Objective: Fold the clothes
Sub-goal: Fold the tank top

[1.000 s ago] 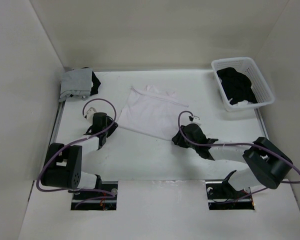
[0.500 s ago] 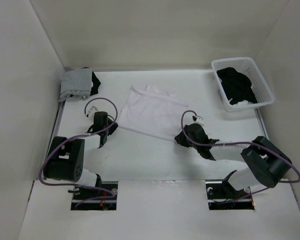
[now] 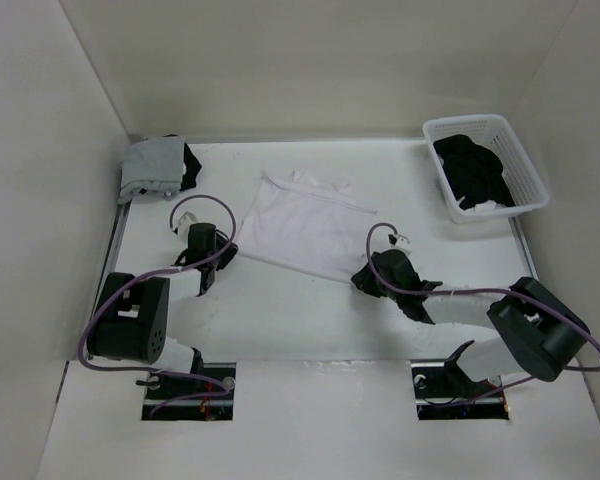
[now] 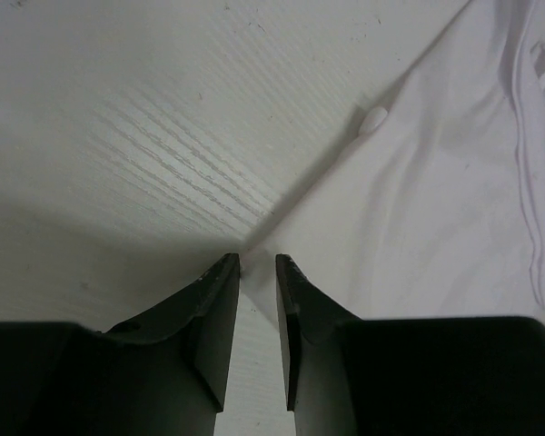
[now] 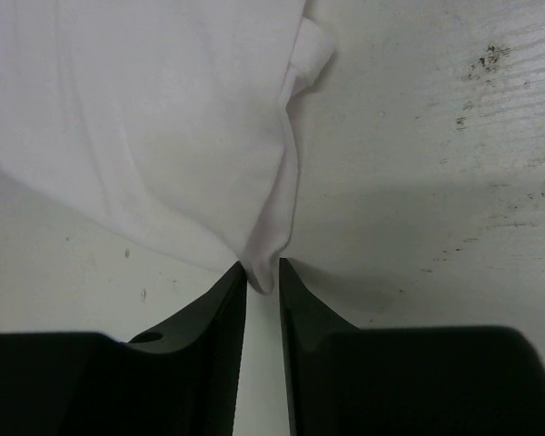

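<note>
FOLDING, LATER GARMENT: My two hands grip the near corners of a white top [image 3: 300, 225] spread flat at the middle of the bench [image 3: 280, 320]. My left hand [image 4: 257, 263] is at the top's 8 o'clock corner. Its fingers are drawn almost together, and the cloth's point seems to run in between them. My right hand [image 5: 262, 268] is at the 5 o'clock corner, pinching a puckered tuck of the hem that gathers into its tips. The far edge and a thin strap lie loose toward 12 o'clock.

At the bench's 2 o'clock a white basket [image 3: 525, 195] holds black clothes [image 3: 470, 170] with a scrap of white beneath. At 10 o'clock sits a grey pile [image 3: 150, 165] with something black against it.

As I read it, this is the opening fold of the top, with both corners taken and nothing lifted yet. The next move calls for raising both corners together and level, then carrying them toward 12 o'clock to lay the near hem over the far one. Both hands must keep pace, or the cloth will skew or drag. The left pinch looks the shallower of the two and could slip.
</note>
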You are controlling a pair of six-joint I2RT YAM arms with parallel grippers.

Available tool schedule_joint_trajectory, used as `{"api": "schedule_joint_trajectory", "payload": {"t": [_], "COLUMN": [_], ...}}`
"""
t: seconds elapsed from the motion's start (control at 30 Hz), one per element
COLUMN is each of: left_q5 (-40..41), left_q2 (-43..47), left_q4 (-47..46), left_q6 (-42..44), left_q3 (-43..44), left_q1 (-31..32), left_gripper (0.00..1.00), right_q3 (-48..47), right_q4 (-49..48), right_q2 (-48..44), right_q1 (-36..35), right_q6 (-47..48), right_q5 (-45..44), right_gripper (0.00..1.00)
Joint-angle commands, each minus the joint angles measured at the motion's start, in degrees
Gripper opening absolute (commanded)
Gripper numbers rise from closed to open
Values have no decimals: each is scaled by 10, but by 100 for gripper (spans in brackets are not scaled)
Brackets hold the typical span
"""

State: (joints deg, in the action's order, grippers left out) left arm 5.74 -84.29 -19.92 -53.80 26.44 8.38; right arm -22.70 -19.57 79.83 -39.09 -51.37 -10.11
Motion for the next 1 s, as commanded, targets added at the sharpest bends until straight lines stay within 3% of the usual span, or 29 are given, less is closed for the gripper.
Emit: {"api": "schedule_joint_trajectory", "payload": {"t": [0.0, 0.2, 0.37, 0.53, 0.77, 0.97], "left_q5": [2, -9, 14, 52, 57, 77], "left_q2": [-7, -4, 78, 254, 516, 608], "left_q4": [16, -3, 8, 96, 289, 401], "left_q6": [5, 3, 0, 7, 10, 61], "left_q3": [-11, -12, -24, -27, 70, 269], "left_q1": [3, -3, 7, 25, 26, 26], "left_gripper": [20, 0, 0, 0, 0, 0], "right_q3": [2, 4, 5, -3, -116, -297], "right_q4": [5, -6, 3, 115, 398, 530], "right_q2": [-4, 2, -41, -190, -440, -481], "right_q1": [-4, -5, -16, -49, -170, -362], "right_q6": [-7, -14, -8, 6, 17, 24], "right_q5": [-8, -15, -18, -44, -140, -270], "right_gripper": [22, 7, 1, 1, 0, 0]}}
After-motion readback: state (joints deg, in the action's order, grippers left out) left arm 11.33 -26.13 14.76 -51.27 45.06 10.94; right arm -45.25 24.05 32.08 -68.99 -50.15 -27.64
